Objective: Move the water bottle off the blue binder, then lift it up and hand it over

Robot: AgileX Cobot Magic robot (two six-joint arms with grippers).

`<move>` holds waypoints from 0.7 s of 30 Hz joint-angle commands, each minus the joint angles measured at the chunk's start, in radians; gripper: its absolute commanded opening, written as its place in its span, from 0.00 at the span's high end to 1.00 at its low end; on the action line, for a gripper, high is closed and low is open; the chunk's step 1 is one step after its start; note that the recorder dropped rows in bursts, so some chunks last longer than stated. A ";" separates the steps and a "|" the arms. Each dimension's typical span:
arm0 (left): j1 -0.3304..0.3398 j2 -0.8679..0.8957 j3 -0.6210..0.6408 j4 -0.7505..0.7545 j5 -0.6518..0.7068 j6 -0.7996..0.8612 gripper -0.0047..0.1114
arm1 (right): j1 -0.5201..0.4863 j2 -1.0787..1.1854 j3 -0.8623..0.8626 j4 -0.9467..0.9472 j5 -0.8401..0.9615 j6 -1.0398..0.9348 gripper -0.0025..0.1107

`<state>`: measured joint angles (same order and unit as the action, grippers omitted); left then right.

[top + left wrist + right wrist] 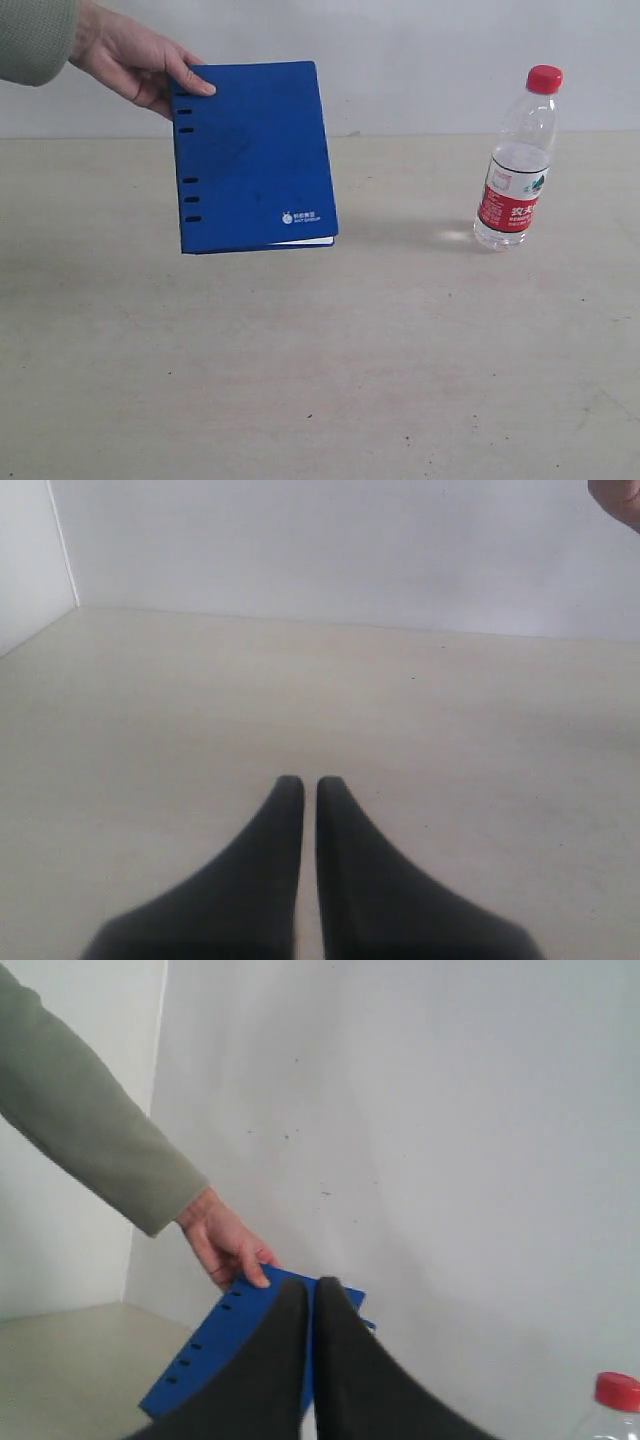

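The water bottle [518, 165] stands upright on the table at the right, red cap on top, apart from the binder. Only its cap and shoulder [617, 1400] show in the right wrist view. A person's hand [135, 62] holds the blue binder [255, 155] up above the table at the left, tilted; the binder [215, 1345] also shows in the right wrist view, behind the fingers. Neither gripper appears in the exterior view. My left gripper [303, 784] is shut and empty over bare table. My right gripper [308, 1287] is shut and empty, away from the bottle.
The beige table [320, 380] runs to a white back wall [420, 50]. A green-sleeved arm [80, 1130] reaches in from the left. A fingertip [620, 498] shows at a corner of the left wrist view.
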<state>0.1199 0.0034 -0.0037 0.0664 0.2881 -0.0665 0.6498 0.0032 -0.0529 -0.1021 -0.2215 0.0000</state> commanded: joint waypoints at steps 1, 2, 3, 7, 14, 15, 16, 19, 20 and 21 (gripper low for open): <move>-0.003 -0.003 0.004 0.004 0.004 -0.001 0.92 | -0.154 -0.003 0.023 0.016 -0.043 -0.032 0.98; -0.003 -0.003 0.004 0.004 0.004 -0.001 0.92 | -0.192 -0.003 0.024 0.011 -0.031 -0.032 0.98; -0.003 -0.003 0.004 0.004 0.004 -0.001 0.92 | -0.225 -0.003 0.024 0.004 -0.015 -0.035 0.98; -0.003 -0.003 0.004 0.004 0.004 -0.001 0.92 | -0.318 -0.003 0.053 -0.052 0.028 -0.041 0.98; -0.003 -0.003 0.004 0.004 0.004 -0.001 0.92 | -0.504 -0.003 0.053 -0.043 0.348 -0.042 0.98; -0.003 -0.003 0.004 0.004 0.004 -0.001 0.92 | -0.554 -0.003 0.053 -0.042 0.348 -0.042 0.98; -0.003 -0.003 0.004 0.004 0.004 -0.001 0.92 | -0.601 -0.003 0.053 -0.042 0.341 -0.042 0.98; -0.003 -0.003 0.004 0.004 0.004 -0.001 0.92 | -0.700 -0.003 0.053 -0.042 0.339 -0.042 0.98; -0.003 -0.003 0.004 0.004 0.004 -0.001 0.92 | -0.728 -0.003 0.053 -0.042 0.346 -0.040 0.98; -0.003 -0.003 0.004 0.004 0.004 -0.001 0.92 | -0.750 -0.003 0.053 -0.042 0.354 -0.032 0.98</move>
<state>0.1199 0.0034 -0.0037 0.0664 0.2913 -0.0665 -0.0360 0.0032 0.0007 -0.1406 0.1183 -0.0392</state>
